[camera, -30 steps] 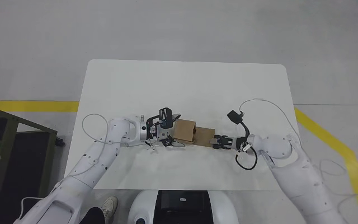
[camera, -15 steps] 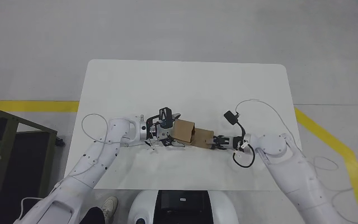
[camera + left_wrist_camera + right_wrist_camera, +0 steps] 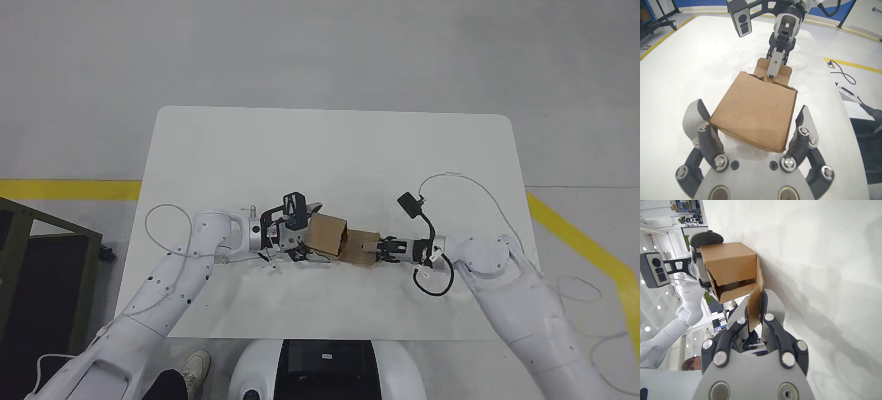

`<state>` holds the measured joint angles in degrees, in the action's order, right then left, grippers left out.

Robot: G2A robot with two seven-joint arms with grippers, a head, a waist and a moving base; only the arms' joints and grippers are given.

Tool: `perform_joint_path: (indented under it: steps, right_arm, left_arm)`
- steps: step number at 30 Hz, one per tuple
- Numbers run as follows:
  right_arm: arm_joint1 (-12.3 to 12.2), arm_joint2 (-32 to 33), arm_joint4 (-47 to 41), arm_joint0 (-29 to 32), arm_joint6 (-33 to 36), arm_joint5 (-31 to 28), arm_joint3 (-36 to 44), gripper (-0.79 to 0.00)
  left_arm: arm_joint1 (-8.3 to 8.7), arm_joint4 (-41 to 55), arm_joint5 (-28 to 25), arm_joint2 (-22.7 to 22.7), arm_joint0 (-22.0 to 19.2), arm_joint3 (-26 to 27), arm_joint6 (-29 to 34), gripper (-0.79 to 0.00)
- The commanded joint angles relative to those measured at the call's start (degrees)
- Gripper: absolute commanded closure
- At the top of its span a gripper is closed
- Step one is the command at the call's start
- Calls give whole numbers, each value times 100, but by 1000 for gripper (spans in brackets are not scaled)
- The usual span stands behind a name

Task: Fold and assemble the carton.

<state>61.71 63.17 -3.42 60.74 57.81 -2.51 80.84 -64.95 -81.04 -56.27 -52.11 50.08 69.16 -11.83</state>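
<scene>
The left hand (image 3: 752,106) is open around the near end of the brown carton (image 3: 327,234), one finger beside each side wall. The box is held up above the white table (image 3: 420,150), straight ahead of its palm. At the carton's open far end, the right hand (image 3: 757,298) is clenched on the projecting flap (image 3: 784,73), which is pinched flat between its two fingers.
</scene>
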Motion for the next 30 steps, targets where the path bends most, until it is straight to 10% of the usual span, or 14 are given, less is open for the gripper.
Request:
perform_joint_path:
  steps: [1, 16, 24, 30]
  right_arm:
    - [17, -56, -16, -35, -45, -23, 40, -83]
    - [17, -108, 265, -20, -339, 130, 647, -102]
    - [33, -129, 158, -33, -396, 128, 739, -345]
    - [38, -34, -200, 68, -477, -52, 806, -332]
  left_arm:
    - [0, -4, -1, -1, -2, -4, -5, -785]
    - [2, -33, -20, -3, -15, -9, -23, -785]
    - [2, -21, -18, -9, -12, -22, -29, -785]
    - [4, -31, -14, -11, -11, -26, -25, -785]
